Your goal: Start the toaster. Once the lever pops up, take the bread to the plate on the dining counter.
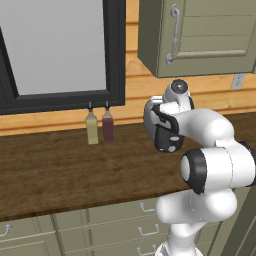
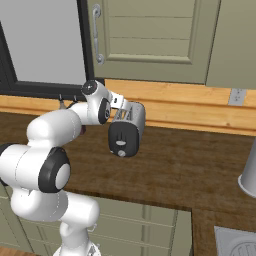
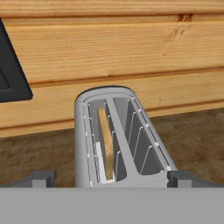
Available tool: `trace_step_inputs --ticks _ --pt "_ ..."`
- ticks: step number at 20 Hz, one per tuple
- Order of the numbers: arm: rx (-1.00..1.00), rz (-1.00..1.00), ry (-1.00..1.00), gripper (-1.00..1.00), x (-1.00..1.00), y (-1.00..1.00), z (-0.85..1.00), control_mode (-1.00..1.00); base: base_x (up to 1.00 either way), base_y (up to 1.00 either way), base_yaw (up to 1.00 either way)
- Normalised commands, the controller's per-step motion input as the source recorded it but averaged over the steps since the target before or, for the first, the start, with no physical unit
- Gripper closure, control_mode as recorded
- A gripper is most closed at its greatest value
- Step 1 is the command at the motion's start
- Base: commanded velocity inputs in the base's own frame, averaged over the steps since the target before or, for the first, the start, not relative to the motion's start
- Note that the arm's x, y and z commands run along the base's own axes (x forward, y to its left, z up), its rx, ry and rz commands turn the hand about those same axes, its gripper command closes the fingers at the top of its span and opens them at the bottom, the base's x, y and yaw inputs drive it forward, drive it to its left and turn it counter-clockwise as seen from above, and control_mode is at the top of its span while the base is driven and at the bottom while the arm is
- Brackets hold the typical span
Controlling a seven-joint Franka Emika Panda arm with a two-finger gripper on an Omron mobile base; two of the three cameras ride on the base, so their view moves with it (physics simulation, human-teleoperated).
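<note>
Toaster (image 3: 118, 140) just below the wide-open gripper (image 3: 111, 178), bread (image 3: 104, 144) upright in its left slot

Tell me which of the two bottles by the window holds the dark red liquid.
The right-hand bottle in the left base view, the one nearer the arm. The left bottle beside it is pale yellow-green. Both stand upright on the counter.

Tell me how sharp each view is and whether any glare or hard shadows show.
Left base view: soft, slightly blurred, even light, no glare on the two bottles. Right base view: same flat light, toaster casts no visible shadow. Hand view: crisp toaster slots, bread clearly lit.
</note>
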Motion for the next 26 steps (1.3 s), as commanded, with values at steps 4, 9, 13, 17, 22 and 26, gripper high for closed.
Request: trace_step_inputs --ticks 4,9,13,17,22,26 --pt "0.0 0.0 0.0 -1.0 0.0 0.0 0.0 -1.0 0.0 0.0 0.0" --pt "0.0 0.0 0.0 -1.0 0.0 0.0 0.0 -1.0 0.0 0.0 0.0" --pt "0.0 0.0 0.0 -1.0 0.0 0.0 0.0 -1.0 0.0 0.0 0.0" --pt "0.0 0.0 0.0 -1.0 0.0 0.0 0.0 -1.0 0.0 0.0 0.0" --pt "0.0 0.0 0.0 -1.0 0.0 0.0 0.0 -1.0 0.0 0.0 0.0" --pt "0.0 0.0 0.0 -1.0 0.0 0.0 0.0 -1.0 0.0 0.0 0.0"
